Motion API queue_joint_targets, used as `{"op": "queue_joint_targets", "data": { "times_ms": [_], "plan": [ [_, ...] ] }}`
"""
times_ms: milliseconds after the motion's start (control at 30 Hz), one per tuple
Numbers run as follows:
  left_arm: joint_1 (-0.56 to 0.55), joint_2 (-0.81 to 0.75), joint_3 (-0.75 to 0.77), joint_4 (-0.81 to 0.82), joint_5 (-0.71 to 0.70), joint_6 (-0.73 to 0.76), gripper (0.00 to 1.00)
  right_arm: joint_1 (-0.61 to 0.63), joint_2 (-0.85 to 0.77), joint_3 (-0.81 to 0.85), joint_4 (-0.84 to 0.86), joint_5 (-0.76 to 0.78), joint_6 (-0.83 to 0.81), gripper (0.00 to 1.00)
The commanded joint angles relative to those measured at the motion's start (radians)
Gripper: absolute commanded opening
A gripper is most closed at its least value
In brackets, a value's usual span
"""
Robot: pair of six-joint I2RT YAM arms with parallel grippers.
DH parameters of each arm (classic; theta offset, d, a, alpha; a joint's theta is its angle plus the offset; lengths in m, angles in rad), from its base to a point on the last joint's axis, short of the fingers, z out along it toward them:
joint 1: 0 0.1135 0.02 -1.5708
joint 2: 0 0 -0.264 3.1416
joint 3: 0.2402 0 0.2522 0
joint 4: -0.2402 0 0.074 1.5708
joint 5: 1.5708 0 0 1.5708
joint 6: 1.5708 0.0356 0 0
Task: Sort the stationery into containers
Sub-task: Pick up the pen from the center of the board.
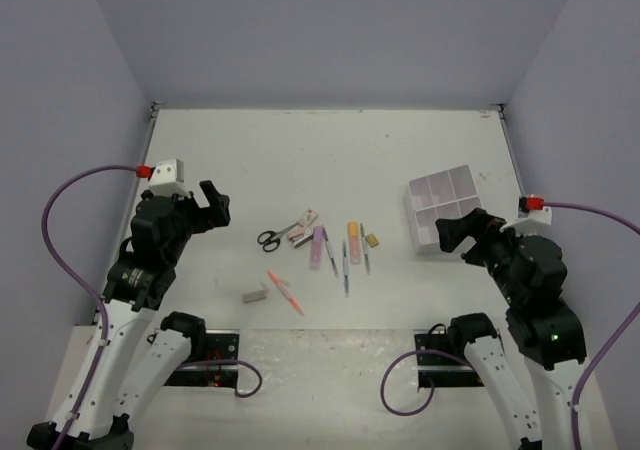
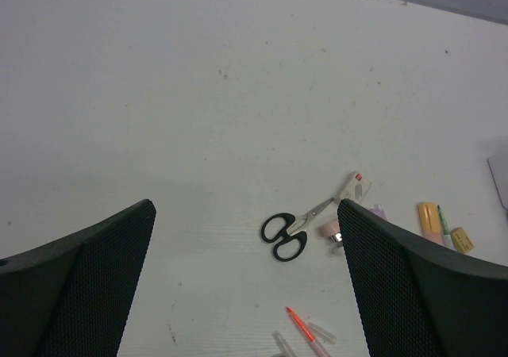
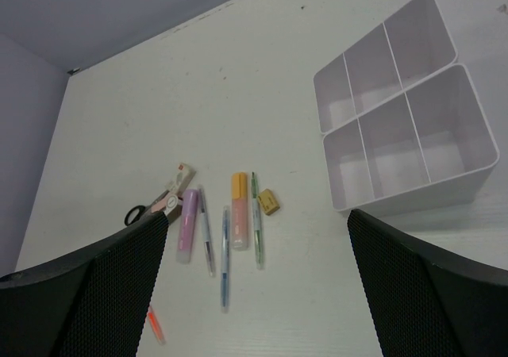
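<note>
1. The scissors (image 2: pixel 284 236) have black handles.
2. The tray (image 3: pixel 421 192) is plain white.
3. The purple marker (image 3: pixel 188 220) is pale lilac; the orange marker (image 3: pixel 239 210) has a pink body.
4. The tan eraser (image 3: pixel 269 204) is mustard-toned; the grey eraser (image 1: pixel 254 295) is light grey.
5. The left gripper fingers (image 2: pixel 87 285) and right gripper fingers (image 3: pixel 429 293) are black with a fine mesh pattern.
6. The cable (image 1: pixel 70 195) is purple; the table (image 1: pixel 300 150) is off-white.

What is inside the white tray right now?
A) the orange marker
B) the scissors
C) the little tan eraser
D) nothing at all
D: every compartment of the white tray shows bare, while the scissors, the orange marker and the tan eraser all lie out on the table.
</note>
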Motion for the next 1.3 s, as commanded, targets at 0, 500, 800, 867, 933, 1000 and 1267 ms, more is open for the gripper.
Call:
{"op": "queue_joint_targets", "data": {
  "times_ms": [0, 500, 800, 867, 933, 1000, 1267],
  "plan": [
    [-0.005, 0.003, -0.017, 0.037, 0.014, 0.004, 1.0, 0.003, -0.018, -0.025, 0.079, -0.109, -0.016, 0.99],
    [-0.005, 0.026, -0.017, 0.037, 0.014, 0.006, 1.0, 0.033, 0.206, -0.125, 0.261, -0.532, 0.007, 0.86],
    [-0.005, 0.045, -0.018, 0.036, 0.014, 0.007, 1.0, 0.334, 0.529, -0.053, 0.22, -0.096, -0.002, 0.61],
    [-0.005, 0.047, -0.018, 0.036, 0.014, 0.007, 1.0, 0.367, 0.587, -0.026, 0.209, -0.011, 0.01, 0.53],
    [-0.005, 0.053, -0.017, 0.036, 0.016, 0.007, 1.0, 0.408, 0.639, -0.004, 0.194, 0.068, 0.018, 0.5],
    [-0.005, 0.06, -0.018, 0.037, 0.02, 0.007, 1.0, 0.449, 0.703, 0.018, 0.182, 0.13, 0.027, 0.49],
    [-0.005, 0.074, -0.017, 0.036, 0.027, 0.009, 1.0, 0.553, 0.86, 0.045, 0.195, 0.22, 0.06, 0.49]
  ]
}}
